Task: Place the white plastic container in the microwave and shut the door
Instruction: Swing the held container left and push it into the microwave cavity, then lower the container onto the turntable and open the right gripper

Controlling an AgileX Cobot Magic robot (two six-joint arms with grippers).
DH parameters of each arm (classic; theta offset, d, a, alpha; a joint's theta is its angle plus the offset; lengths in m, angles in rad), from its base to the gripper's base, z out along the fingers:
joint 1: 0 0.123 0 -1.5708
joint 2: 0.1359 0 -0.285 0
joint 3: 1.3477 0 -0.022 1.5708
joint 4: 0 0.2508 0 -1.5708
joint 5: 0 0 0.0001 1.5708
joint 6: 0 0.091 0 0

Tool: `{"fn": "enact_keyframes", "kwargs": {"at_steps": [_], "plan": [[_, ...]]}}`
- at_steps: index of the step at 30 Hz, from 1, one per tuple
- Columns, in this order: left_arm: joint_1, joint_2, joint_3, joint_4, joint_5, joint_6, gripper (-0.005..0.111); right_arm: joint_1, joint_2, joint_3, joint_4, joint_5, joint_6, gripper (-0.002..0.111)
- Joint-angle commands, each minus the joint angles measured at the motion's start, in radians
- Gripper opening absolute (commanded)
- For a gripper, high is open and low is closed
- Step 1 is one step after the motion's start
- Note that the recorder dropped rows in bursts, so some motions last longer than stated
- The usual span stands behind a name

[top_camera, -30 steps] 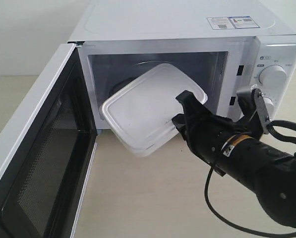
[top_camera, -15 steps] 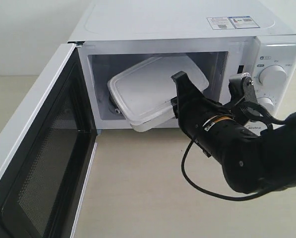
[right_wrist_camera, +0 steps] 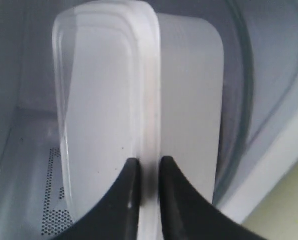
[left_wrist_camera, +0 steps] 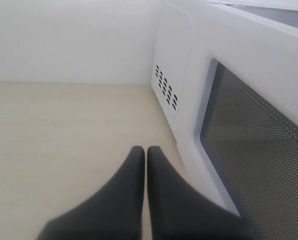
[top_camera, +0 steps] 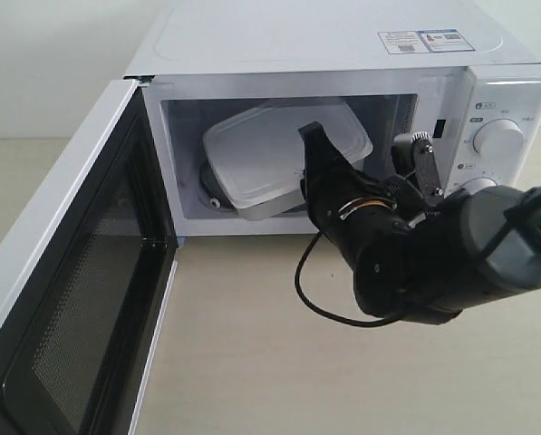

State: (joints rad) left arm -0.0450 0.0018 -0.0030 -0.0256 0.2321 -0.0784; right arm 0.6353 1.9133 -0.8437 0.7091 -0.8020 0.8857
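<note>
**Item 1. Microwave**: a white box on a pale table. Its cavity is seen open at the centre of the exterior view. A sticker is seen on its top, toward 1 o'clock. An upper dial is seen at 3 o'clock of the cavity. A second dial below it is partly hidden by the arm.

**Item 2. Door**: swung wide open and hinged at the cavity's 9 o'clock side. It reaches toward 7 o'clock of the exterior view. Its dark mesh window is shown at a slant there and close up in the left wrist view.

**Item 3. Container**: a white lidded box, found inside the cavity, spanning nearly its full height. It is tilted, with the lid turned toward the opening. Whether its far end rests on the cavity floor cannot be told.

**Item 4. Right gripper**: entered from 4 o'clock and clenched on the container's rim at its near edge. In the right wrist view the gripper is seen with one black finger on each side of the rim of the container.

**Item 5. Left gripper**: clenched, its fingers pressed together with nothing between them. It is held over the bare table beside the door's outer face.

**Item 6. Cable**: black, looped below the right arm.
</note>
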Motion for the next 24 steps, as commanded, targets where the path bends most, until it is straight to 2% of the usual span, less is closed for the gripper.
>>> {"fn": "enact_keyframes", "kwargs": {"at_steps": [1,14,18,22,24], "plan": [[0.003,-0.002,0.003,-0.002,0.000,-0.007,0.004,-0.046,0.006,-0.055,-0.003,0.028,-0.062,0.000],[0.003,-0.002,0.003,-0.002,0.000,-0.007,0.004,-0.048,0.072,-0.136,-0.009,0.013,-0.072,0.000],[0.003,-0.002,0.003,-0.002,0.000,-0.007,0.004,-0.048,0.074,-0.136,-0.016,0.013,-0.084,0.016],[0.003,-0.002,0.003,-0.002,0.000,-0.007,0.004,-0.048,0.074,-0.136,-0.018,0.013,-0.084,0.044],[0.003,-0.002,0.003,-0.002,0.000,-0.007,0.004,-0.048,0.074,-0.136,-0.018,0.013,-0.084,0.053]]}}
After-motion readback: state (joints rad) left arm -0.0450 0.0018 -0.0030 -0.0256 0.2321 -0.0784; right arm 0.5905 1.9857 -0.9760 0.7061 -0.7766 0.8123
